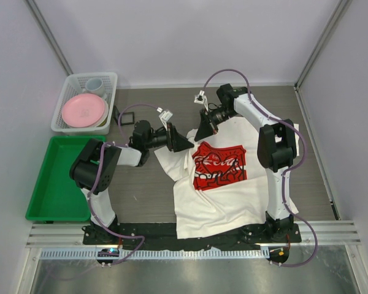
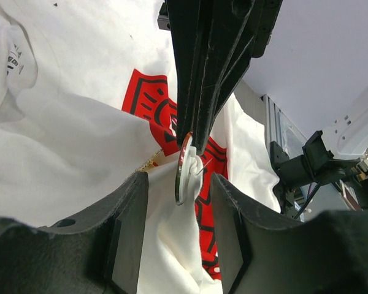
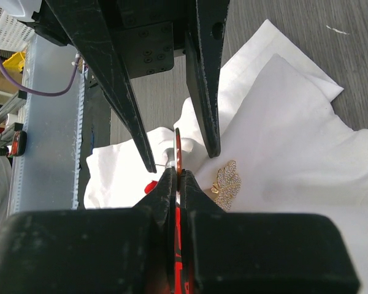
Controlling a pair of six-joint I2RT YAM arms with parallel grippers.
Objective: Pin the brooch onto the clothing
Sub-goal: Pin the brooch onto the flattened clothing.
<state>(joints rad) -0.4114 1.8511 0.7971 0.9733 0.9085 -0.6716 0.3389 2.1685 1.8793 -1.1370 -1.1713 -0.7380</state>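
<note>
White cloth of the T-shirt (image 1: 233,202) lies spread on the surface (image 1: 147,190). Its far left part, seen from above, is raised into a small fold where the two arms meet. The right gripper (image 3: 178,179) is clenched on the brooch (image 3: 178,147), a thin round disc with a red face. It holds the disc edge-on, and I judge this is done so that the back of the disc faces the lifted fold.

In the left wrist view a fine wire shows behind the disc. I think it is the pin, but the view is too close to say whether it is through the cloth. The left gripper (image 2: 179,184) is released. Its two fingers stand one on each side of the disc with a gap and do not touch it. My judgement is that it waits there to support or pinch the cloth while the pin goes in. A gold leaf-shaped ornament (image 3: 226,184) rests on the shirt just beside the disc.

For moving, the room at the fold is narrow, because four fingers are crowded around one point just above the red print (image 1: 219,165). Outside this point there is more freedom. Bare surface lies to the left of the shirt, and the green tray (image 1: 40,211) and the basket (image 1: 113,79) are well apart. The lower hem of the shirt reaches the near edge by the arm bases.
</note>
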